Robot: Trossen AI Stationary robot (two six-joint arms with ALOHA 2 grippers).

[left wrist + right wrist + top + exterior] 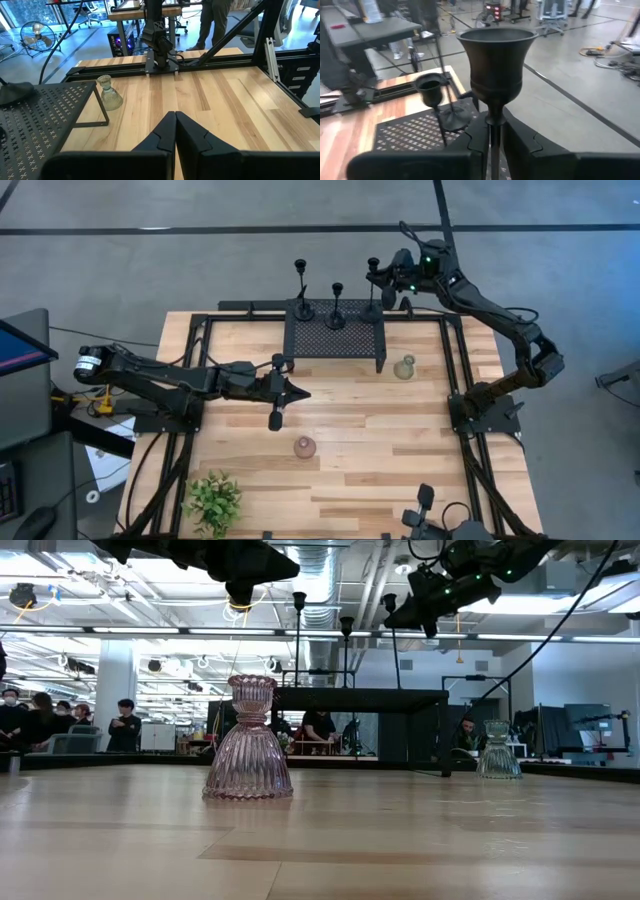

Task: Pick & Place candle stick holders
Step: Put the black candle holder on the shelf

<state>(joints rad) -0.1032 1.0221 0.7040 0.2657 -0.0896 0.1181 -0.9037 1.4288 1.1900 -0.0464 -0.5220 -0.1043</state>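
High view: two candlesticks (301,285) stand on the black rack (336,332); right pincer (385,285) grips the third's stem at the rack's corner; left pincer (300,392) closed, idle over the table (420,430)

Black candle stick holders (336,307) on a black perforated shelf (336,335); pink glass holder (248,740); green plant (213,500).

Three slim black metal candlesticks, each upright: tallest (301,288) and shorter one (336,307) stand on the dark perforated rack; third (373,283) at the rack's right far corner, stem clamped, base probably lifted.
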